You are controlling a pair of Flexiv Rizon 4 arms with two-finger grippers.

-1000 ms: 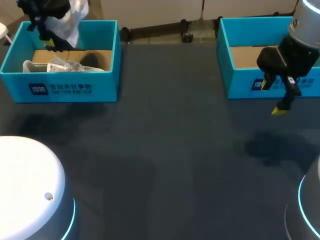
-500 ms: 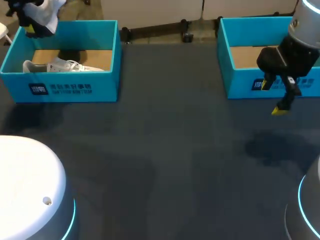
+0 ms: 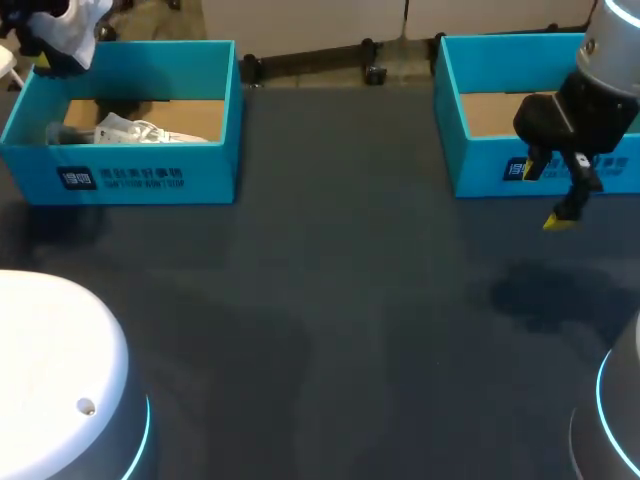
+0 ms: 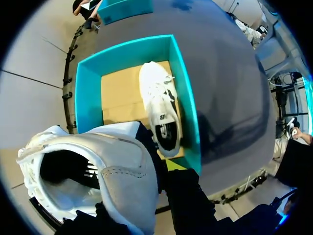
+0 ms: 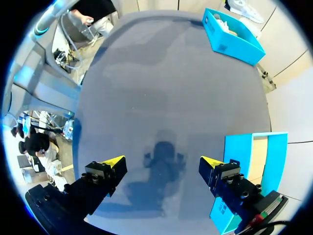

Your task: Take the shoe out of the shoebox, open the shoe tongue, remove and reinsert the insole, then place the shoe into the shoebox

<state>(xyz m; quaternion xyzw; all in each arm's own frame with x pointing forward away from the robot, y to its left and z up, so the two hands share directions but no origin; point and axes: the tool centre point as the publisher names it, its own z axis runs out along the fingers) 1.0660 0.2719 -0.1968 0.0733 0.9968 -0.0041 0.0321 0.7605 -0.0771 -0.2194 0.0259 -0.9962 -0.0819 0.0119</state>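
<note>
From the head view, the left jaws hung above the far left corner of the left shoebox (image 3: 150,180), closed on a white shoe (image 3: 75,22) that was clear of the box walls. A second shoe (image 3: 145,130) lay inside that box on its cardboard floor. The right shoebox (image 3: 490,170) stood well apart from the left shoebox, across a bare stretch of dark tabletop (image 3: 340,300). The right jaws hovered in front of that far box, carrying nothing.

In the left wrist view, the held shoe (image 4: 112,166) filled the space at the jaws, gripped at its heel collar with the opening facing the camera. The left shoebox (image 4: 88,98) sat beyond and below it. The second shoe (image 4: 159,105) lay lengthwise along one of the long walls.

In the right wrist view, the right jaws stood wide apart, and between their yellow fingertips (image 5: 113,160) was only the tabletop (image 5: 161,88). The left shoebox (image 5: 234,39) showed far ahead.

By my reading, the step in hand was putting the shoe back into the left shoebox, and the shoe was still in the air. The next move would call for lowering the shoe into the left shoebox and setting it down sole first. It should land in the free space beside the second shoe.
</note>
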